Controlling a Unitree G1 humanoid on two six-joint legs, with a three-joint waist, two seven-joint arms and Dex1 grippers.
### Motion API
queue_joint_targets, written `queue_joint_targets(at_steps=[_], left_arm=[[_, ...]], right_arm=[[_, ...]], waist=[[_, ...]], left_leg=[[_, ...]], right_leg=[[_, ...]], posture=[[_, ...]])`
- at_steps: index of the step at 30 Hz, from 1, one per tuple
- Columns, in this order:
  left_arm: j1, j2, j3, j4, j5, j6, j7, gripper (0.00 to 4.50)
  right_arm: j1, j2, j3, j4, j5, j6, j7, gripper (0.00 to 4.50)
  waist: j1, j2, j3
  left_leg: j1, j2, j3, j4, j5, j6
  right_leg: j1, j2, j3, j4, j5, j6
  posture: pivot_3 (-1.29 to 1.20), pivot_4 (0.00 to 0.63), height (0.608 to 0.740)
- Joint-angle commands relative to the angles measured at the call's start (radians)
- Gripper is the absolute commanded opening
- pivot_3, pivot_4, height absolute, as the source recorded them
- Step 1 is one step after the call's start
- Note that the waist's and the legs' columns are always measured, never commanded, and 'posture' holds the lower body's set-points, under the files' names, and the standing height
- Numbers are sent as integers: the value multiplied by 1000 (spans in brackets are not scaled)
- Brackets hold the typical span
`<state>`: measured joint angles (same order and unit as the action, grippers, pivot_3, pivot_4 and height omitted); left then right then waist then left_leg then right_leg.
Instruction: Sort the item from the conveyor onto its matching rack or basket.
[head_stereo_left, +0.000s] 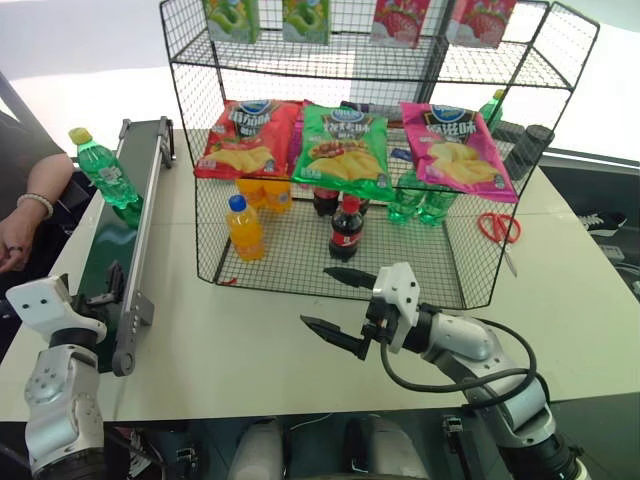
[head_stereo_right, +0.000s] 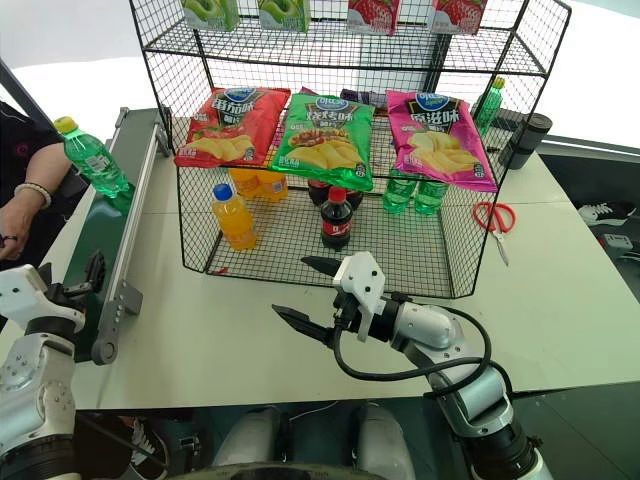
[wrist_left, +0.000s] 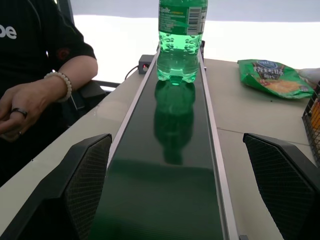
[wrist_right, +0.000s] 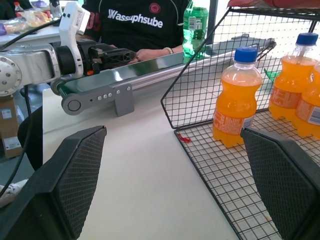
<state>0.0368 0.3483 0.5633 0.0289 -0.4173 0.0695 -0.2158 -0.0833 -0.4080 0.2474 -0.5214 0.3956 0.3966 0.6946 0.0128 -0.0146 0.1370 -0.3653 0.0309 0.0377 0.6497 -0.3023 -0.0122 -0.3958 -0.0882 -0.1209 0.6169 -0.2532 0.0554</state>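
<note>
Green soda bottle waiting on the belt, both claws empty.

The rack (head_stereo_left: 455, 270) stands on the counter (head_stereo_left: 250, 350), green bottles already grouped on its mesh floor beside colas and orange sodas. Alongside runs the conveyor (head_stereo_left: 120, 250); the item (head_stereo_left: 103, 170) stands upright near its far end, by a person's hand (head_stereo_left: 20, 240). This looks like the waiting step: next, a pickup as the bottle nears. Left claw (wrist_left: 182, 200) sits at the belt's near end, fingers spread wide; right claw (head_stereo_left: 338, 303) hovers before the rack, likewise wide apart.
</note>
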Motion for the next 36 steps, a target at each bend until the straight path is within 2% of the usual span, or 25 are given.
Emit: queue_joint_targets(at_steps=[1,36], left_arm=[[-9,0,-3,0,10,-32,-1,4500],[-35,-4,0,72,47,-112,27,4500]], right_arm=[[-26,6,-25,3,18,-7,5,4483],[-21,7,-20,-1,20,-7,18,4483]], waist=[[0,0,0],[0,0,0]], left_leg=[[0,0,0,0,0,0],[-1,0,0,0,0,0]], right_leg=[[0,0,0,0,0,0],[-1,0,0,0,0,0]], posture=[[0,150,734],[0,150,734]])
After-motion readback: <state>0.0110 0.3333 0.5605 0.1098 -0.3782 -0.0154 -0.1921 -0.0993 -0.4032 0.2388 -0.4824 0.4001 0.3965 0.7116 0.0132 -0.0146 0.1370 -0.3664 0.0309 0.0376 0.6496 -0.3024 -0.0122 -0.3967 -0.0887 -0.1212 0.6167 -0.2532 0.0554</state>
